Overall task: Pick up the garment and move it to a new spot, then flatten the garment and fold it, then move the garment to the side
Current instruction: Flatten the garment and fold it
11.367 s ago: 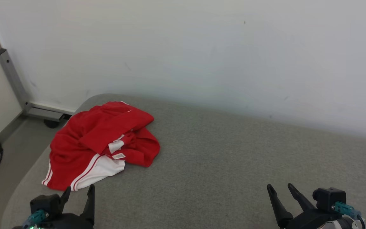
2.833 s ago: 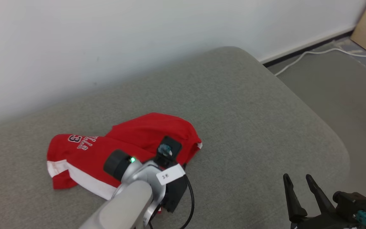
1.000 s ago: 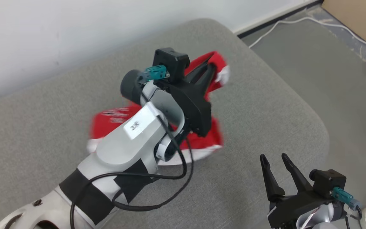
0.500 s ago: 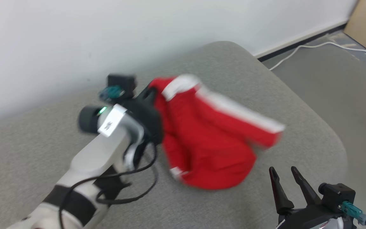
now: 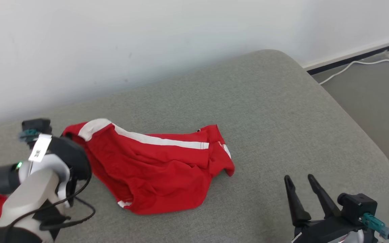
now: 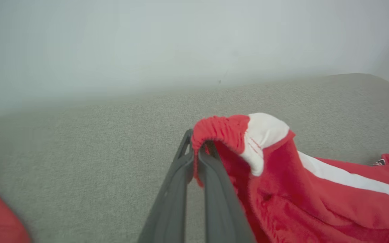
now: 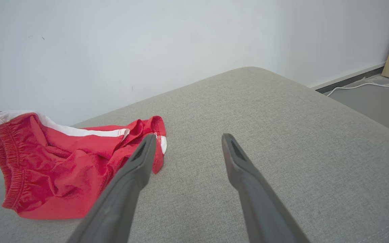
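Shifted garment [image 5: 154, 172] in closed left claw [image 6: 197, 145]

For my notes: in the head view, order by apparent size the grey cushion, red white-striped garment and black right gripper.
1. grey fabric cushion
2. red white-striped garment
3. black right gripper, nearest the camera, so flattered
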Motion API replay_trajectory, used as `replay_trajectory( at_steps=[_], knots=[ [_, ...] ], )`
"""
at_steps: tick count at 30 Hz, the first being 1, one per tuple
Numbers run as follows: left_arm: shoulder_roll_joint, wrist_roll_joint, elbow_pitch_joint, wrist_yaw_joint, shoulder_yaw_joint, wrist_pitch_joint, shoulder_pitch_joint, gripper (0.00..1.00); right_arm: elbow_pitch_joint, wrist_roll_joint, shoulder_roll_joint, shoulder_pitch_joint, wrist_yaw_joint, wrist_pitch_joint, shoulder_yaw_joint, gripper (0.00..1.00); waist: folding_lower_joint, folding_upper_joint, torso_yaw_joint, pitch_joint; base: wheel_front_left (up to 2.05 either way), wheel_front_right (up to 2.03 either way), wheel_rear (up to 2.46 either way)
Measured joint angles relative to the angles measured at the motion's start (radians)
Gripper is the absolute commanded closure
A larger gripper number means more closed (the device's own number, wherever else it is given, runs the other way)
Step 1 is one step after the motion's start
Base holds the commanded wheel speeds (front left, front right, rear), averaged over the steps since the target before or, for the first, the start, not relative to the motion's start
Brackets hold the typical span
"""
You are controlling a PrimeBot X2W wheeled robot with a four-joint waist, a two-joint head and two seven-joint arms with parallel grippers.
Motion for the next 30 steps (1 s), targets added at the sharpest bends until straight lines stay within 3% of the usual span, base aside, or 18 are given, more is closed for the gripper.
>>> replay_trajectory(
  at_steps=[4, 5, 6, 16, 20, 26, 30],
  knots=[
    [0.001, -0.006, 0.025, 0.0, 0.004, -0.007, 0.025, 1.0, -0.004, 0.0, -0.001, 0.001, 0.0, 0.006, 0.004, 0.0, 0.0, 0.0, 0.014, -0.003, 0.0, 0.0, 0.0],
    [-0.001, -0.007, 0.026, 0.0, 0.005, -0.007, 0.031, 0.74, -0.004, 0.0, -0.003, 0.001, 0.0, 0.006, 0.004, 0.0, 0.0, 0.0, 0.017, -0.003, 0.0, 0.0, 0.0],
    [-0.002, -0.011, 0.031, 0.0, 0.007, -0.007, 0.038, 0.0, -0.004, 0.0, -0.004, -0.001, 0.0, 0.007, 0.006, 0.0, 0.0, 0.0, 0.02, -0.004, 0.0, 0.0, 0.0],
    [0.007, -0.048, 0.06, -0.002, 0.027, -0.032, 0.116, 0.0, -0.002, -0.001, -0.009, 0.0, 0.0, 0.018, 0.006, 0.0, 0.0001, 0.0, 0.035, -0.026, 0.0, 0.0, 0.0],
    [0.012, -0.058, 0.039, -0.037, 0.046, -0.078, 0.152, 0.0, 0.001, -0.002, -0.027, 0.002, 0.0, 0.025, 0.0, 0.0, 0.0, 0.0001, 0.047, -0.041, 0.0, 0.0, 0.0],
    [-0.007, -0.059, -0.099, -0.137, 0.059, -0.114, 0.243, 0.0, 0.013, -0.008, -0.039, 0.002, -0.011, 0.033, -0.033, 0.0, 0.0, 0.0001, 0.079, -0.069, 0.0, 0.0, 0.0],
    [-0.029, -0.078, -0.189, -0.149, 0.111, -0.113, 0.328, 0.0, 0.025, -0.004, -0.039, 0.0, -0.015, 0.034, -0.046, 0.0, 0.0, 0.0001, 0.109, -0.092, 0.0, 0.0, 0.0]
  ],
)
